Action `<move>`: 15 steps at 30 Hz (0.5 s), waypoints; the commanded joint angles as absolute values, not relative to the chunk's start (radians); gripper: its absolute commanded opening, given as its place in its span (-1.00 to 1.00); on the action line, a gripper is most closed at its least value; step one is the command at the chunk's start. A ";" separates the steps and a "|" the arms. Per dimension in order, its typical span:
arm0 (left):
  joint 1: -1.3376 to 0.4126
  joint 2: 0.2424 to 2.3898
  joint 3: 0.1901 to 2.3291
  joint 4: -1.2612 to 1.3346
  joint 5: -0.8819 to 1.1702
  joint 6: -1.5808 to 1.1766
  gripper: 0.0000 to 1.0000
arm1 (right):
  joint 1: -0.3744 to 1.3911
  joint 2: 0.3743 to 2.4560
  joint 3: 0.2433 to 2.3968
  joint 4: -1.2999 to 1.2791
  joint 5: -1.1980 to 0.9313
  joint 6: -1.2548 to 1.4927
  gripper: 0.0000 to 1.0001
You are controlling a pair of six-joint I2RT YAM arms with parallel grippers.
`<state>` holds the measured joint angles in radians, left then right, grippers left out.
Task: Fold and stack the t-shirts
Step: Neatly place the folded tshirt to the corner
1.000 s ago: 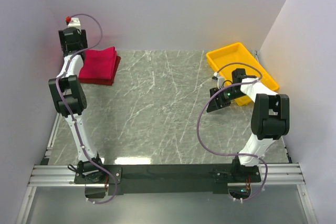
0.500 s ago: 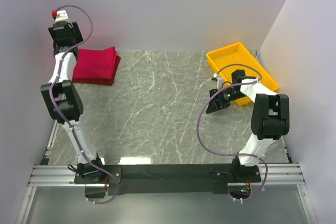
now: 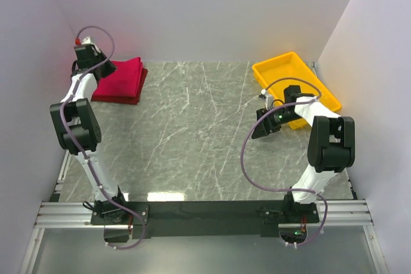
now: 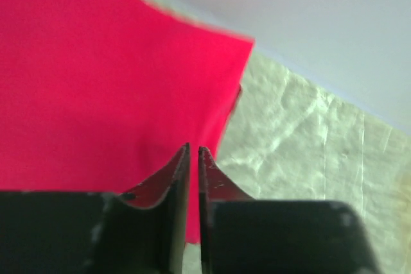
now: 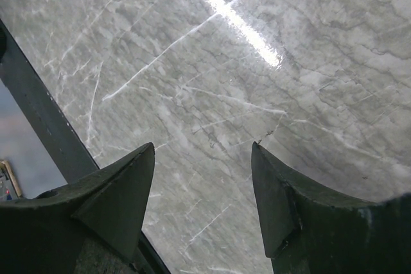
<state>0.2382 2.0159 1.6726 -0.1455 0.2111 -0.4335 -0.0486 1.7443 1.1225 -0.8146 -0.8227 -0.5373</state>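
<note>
Two folded t-shirts lie stacked at the table's far left: the bright crimson one (image 3: 122, 75) on top, the darker maroon one (image 3: 126, 99) showing as a rim below it. In the left wrist view the crimson cloth (image 4: 96, 81) fills the left half, with a thin maroon edge (image 4: 237, 97) at its corner. My left gripper (image 3: 104, 67) (image 4: 193, 149) hovers over the stack's far left corner, its jaws drawn together to a thin slit with no cloth between them. My right gripper (image 3: 261, 131) (image 5: 202, 147) stands open over bare marble, holding nothing.
A yellow tray (image 3: 276, 62) sits at the far right, just behind the right arm. The side walls stand close to both arms. The grey marble tabletop (image 3: 192, 126) stretches between the stack and the tray.
The left wrist has swung from up near the back wall down towards the stack's corner, and its jaws have closed from wide apart. The right arm has not moved.
</note>
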 commanded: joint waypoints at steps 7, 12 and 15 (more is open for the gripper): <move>0.236 2.141 1.681 -0.147 0.356 -0.614 -0.98 | -0.054 1.660 1.095 -0.845 -0.844 -0.565 0.37; 0.236 2.174 1.651 -0.178 0.348 -0.601 -0.99 | -0.055 1.637 1.097 -0.853 -0.835 -0.557 0.37; 0.236 2.187 1.628 -0.184 0.350 -0.597 -0.98 | -0.054 1.623 1.100 -0.865 -0.834 -0.557 0.37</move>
